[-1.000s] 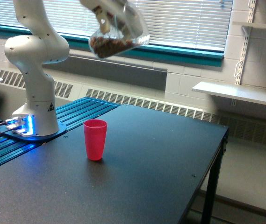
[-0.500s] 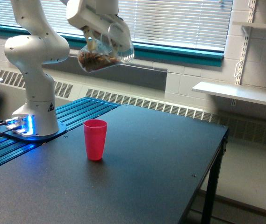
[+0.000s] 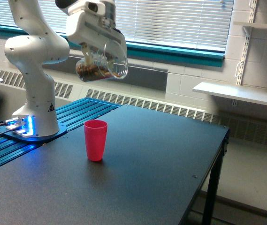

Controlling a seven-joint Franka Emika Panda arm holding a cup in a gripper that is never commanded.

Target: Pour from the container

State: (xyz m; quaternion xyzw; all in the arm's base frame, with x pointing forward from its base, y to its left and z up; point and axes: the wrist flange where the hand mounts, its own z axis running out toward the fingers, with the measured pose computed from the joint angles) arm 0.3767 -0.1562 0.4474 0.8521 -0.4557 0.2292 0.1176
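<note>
The dark surface [image 3: 161, 159] carried only a red cup [image 3: 95, 139], standing upright near the arm's [image 3: 34, 65] base. High above it and a little toward the exterior view's right, the hand [image 3: 95, 44] was closed on the cup [image 3: 101, 65], a clear, wide-rimmed vessel tilted with its mouth toward the exterior view's right. Brown bits [image 3: 92, 71] lay heaped in its low side. The cup looked rigid, smooth and probably slippery, perhaps breakable, and light with that small load. A hold around the wall near the base seemed best, leaving the rim free for pouring.
</note>
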